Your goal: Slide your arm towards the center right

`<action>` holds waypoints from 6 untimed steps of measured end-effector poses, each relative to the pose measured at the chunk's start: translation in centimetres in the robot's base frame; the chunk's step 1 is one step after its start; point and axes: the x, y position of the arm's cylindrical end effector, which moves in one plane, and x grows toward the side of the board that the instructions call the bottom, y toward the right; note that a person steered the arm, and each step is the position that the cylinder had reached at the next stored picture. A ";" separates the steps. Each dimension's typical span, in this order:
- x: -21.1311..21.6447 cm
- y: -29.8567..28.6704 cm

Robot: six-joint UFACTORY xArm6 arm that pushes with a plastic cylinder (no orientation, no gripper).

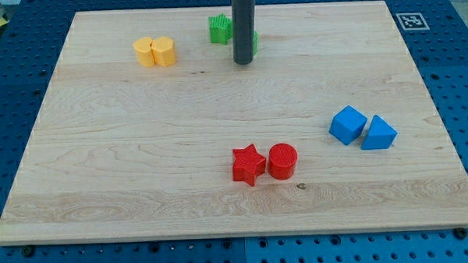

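Partly behind my tip (243,62), green blocks (221,29), shapes unclear; no jaws.

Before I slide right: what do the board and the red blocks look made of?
Board: looks like pale wood, matte, visible grain lines and seams. Red star and red cylinder: probably plastic, perhaps 3D-printed; uniform colour, faint ridged surface. My tip sits by the green blocks.

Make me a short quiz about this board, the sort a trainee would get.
1. True or false: my tip touches the red star.
2. Which blocks lie nearest the board's right edge? A yellow B blue C red
3. Fill in: the red cylinder sits on the star's ____ side in the view.

Key: 1 false, it stands by the green blocks near the view's top. 2 B, the blue blocks. 3 right.
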 end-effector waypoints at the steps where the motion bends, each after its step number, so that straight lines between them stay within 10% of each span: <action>1: -0.7 0.0; 6: 2.8 19.7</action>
